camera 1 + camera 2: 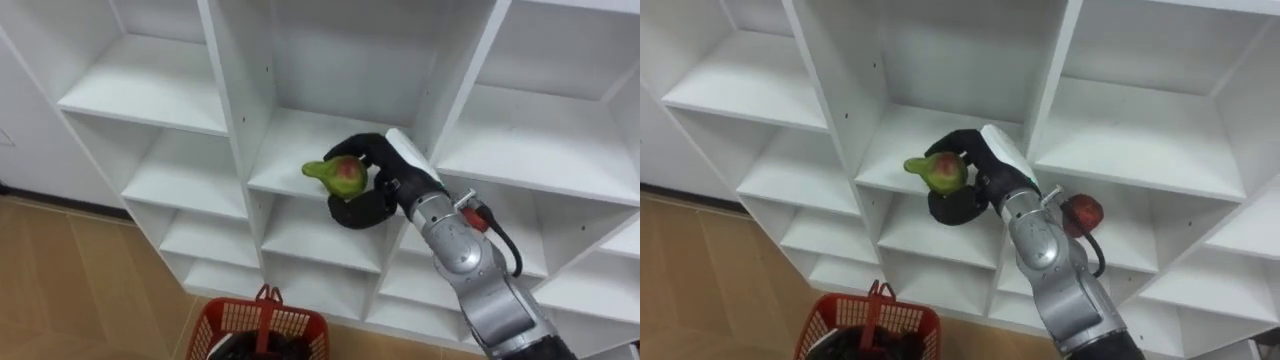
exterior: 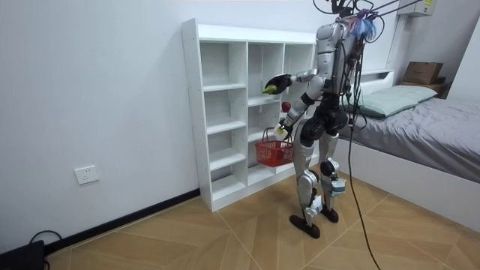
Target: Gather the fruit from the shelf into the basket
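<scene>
One smooth tapered pear [image 1: 340,176], R hand [image 1: 378,160]

The 2 eye views look down from the head, close to the closet [image 1: 230,80]; the room view, farther off, shares it.

Bright, even light, with soft shadows inside the closet [image 1: 150,75].
</scene>
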`<state>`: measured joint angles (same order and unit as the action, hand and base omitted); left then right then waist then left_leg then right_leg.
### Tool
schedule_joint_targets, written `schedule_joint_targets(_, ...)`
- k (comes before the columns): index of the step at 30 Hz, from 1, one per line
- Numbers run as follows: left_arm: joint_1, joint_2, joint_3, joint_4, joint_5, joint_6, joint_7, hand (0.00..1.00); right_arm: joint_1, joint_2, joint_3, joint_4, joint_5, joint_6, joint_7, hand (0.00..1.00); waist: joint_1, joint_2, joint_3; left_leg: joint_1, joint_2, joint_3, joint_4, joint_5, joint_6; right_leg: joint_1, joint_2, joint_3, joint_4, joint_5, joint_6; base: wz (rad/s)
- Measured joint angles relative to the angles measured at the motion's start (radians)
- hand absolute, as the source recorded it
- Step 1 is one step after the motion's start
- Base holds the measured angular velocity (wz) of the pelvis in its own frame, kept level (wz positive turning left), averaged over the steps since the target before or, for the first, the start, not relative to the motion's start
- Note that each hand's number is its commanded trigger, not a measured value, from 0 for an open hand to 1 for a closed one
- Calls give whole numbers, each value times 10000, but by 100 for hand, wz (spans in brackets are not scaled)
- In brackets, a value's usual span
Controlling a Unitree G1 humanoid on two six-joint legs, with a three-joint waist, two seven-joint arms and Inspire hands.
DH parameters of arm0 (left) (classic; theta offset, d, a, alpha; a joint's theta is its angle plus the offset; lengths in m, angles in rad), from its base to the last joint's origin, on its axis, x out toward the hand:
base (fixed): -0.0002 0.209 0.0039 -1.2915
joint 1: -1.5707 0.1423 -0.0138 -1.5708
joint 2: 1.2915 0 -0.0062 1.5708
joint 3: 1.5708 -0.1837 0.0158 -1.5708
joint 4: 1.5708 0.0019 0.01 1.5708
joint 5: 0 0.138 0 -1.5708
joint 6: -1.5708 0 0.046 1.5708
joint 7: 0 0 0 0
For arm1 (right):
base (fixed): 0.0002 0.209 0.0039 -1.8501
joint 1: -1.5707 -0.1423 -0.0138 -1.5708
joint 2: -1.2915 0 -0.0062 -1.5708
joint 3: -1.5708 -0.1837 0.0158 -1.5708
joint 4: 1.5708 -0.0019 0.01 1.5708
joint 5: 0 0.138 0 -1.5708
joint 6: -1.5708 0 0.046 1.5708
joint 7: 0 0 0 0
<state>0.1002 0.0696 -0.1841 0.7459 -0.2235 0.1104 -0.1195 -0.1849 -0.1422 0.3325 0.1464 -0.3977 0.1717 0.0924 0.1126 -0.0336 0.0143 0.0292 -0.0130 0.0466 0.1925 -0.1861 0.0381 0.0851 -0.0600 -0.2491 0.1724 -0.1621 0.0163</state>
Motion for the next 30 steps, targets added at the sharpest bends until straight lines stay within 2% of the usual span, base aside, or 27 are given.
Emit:
schedule_joint_targets(7,-53,-114,-197,303,-6,0,-3,100,302,11,-28,-856,18,-12,412,100,-278,9,-2,35,11,147,-36,0,2,-41,3,60,-13,0,0,-4)
schedule_joint_targets(14,-239,-106,-168,302,-196,0,31,100,971,147,-43,-947,127,-61,530,100,-373,105,-3,158,31,346,-101,-2,6,-29,21,310,-9,0,0,-9)
schedule_joint_targets(17,-249,-93,-168,303,-212,0,37,100,1108,155,-44,-948,138,-61,540,100,-555,151,-31,162,35,356,-108,-3,7,-28,29,326,-7,0,0,0)
schedule_joint_targets(20,-274,-144,-174,297,-211,0,38,100,1324,143,-42,-947,144,-61,645,100,-643,244,-93,185,43,397,-105,-3,7,-22,38,380,-6,1,-1,-4)
schedule_joint_targets(23,-292,-143,-173,287,-213,0,38,100,1518,147,-39,-892,157,-55,731,100,-791,292,-90,201,56,425,-106,-3,6,-15,48,410,-6,1,-2,-1)
schedule_joint_targets(27,-303,-160,-207,337,-212,0,36,100,1765,138,-22,-287,463,-54,726,100,-782,277,-81,353,81,580,-275,-5,3,12,87,593,-1,2,-3,-11)
schedule_joint_targets(30,-314,-125,-271,382,-208,-1,42,100,1963,118,-13,48,466,-52,724,100,-780,199,-33,350,82,584,-281,-6,4,4,89,601,0,2,-3,-2)
